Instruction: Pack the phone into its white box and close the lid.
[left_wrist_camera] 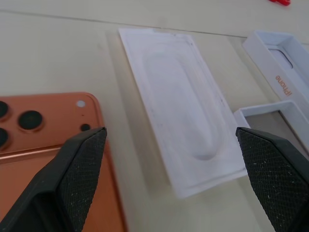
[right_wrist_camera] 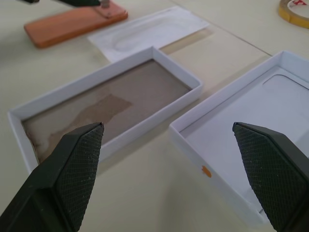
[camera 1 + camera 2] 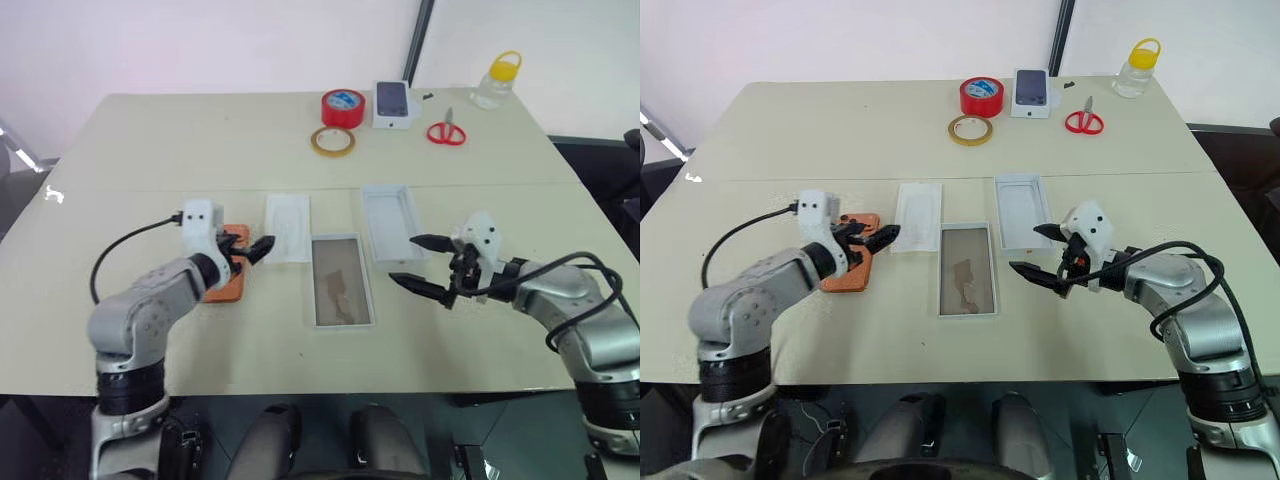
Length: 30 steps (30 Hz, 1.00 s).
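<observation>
You're hovering the left gripper [image 3: 258, 250] by the far end of the phone [image 3: 228, 280], jaws spread wide and holding nothing. The right gripper [image 3: 420, 263] is also standing wide and empty, hanging just off the near corner of the lid [image 3: 393, 221]. The phone is lying camera-side up on the table [image 3: 150, 150], left of the flat white insert card [image 3: 287, 227]; the white box [image 3: 342, 281] is sitting open in the middle, grey-brown floor showing, with the lid upturned just beside it on the right.

Risks from here, as I'm judging it: the phone is slim and lying flat, so your fingertips are likely to be skating over the edge instead of getting under it, or shoving it sideways into the insert card. Coming in tilted, you're risking a pinch on one corner only and a drop short of the box. On the right, a finger clipping the lid wall could be tipping it or nudging the box out of line.

Hard to make out: your left arm is covering much of the phone in the head views, and the left wrist view is cutting it off at one corner. I can't tell how high the left fingertips are sitting above it.
</observation>
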### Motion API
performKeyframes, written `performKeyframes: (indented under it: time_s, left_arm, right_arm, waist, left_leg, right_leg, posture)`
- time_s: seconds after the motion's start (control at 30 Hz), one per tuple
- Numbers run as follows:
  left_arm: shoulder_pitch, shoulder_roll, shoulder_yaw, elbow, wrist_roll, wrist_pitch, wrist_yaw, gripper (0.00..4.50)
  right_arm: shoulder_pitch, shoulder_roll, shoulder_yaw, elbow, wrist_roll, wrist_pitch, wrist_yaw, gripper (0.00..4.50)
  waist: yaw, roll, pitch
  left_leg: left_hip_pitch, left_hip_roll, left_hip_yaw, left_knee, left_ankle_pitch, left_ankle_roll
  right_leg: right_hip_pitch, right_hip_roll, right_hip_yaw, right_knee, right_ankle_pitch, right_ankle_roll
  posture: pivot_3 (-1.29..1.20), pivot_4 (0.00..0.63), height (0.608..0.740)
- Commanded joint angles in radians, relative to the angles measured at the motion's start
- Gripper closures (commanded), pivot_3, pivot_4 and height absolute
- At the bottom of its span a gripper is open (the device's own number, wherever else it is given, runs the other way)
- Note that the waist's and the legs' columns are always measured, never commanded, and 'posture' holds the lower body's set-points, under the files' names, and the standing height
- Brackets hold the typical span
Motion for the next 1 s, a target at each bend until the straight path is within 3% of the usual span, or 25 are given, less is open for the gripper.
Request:
performKeyframes:
  time_s: [0.03, 0.67, 0.77, 1.0]
  left_arm:
    - [-0.047, -0.027, 0.033, 0.021, -0.016, 0.077, 0.046, 0.0]
    - [-0.191, -0.11, 0.079, 0.271, 0.004, 0.16, 0.071, 0.0]
    - [-0.193, -0.111, 0.088, 0.284, 0.003, 0.161, 0.069, 0.84]
    - [-0.195, -0.114, 0.12, 0.289, -0.004, 0.165, 0.077, 4.44]
  right_arm:
    - [-0.007, -0.042, 0.005, -0.091, 0.0, -0.023, 0.036, 0.03]
    - [-0.039, -0.054, 0.039, -0.192, 0.029, -0.011, 0.05, 0.03]
    - [-0.032, -0.049, 0.04, -0.209, 0.033, -0.004, 0.039, 0.0]
    - [-0.015, -0.041, 0.044, -0.238, 0.039, 0.007, 0.019, 0.0]
  waist:
    - [-0.002, 0.0, 0.0]
    - [0.003, -0.001, 0.0]
    - [0.003, -0.001, 0.0]
    - [0.003, -0.001, 0.0]
  left_leg:
    - [0.0, 0.0, 0.0, 0.0, 0.0, 0.0]
    - [0.0, 0.0, 0.0, 0.001, 0.0, 0.0]
    - [0.0, 0.0, 0.0, 0.001, 0.0, 0.0]
    - [0.0, -0.001, 0.0, 0.001, 0.0, 0.0]
  right_leg:
    - [0.0, 0.0, 0.0, 0.0, 0.0, 0.0]
    - [0.0, 0.0, 0.0, 0.0, 0.0, 0.0]
    - [0.001, 0.0, 0.0, 0.0, 0.0, 0.0]
    - [0.001, 0.0, 0.0, 0.0, 0.0, 0.001]
  posture:
    - [0.0, 0.15, 0.74]
    - [0.0, 0.15, 0.74]
    - [0.0, 0.15, 0.74]
    - [0.0, 0.15, 0.74]
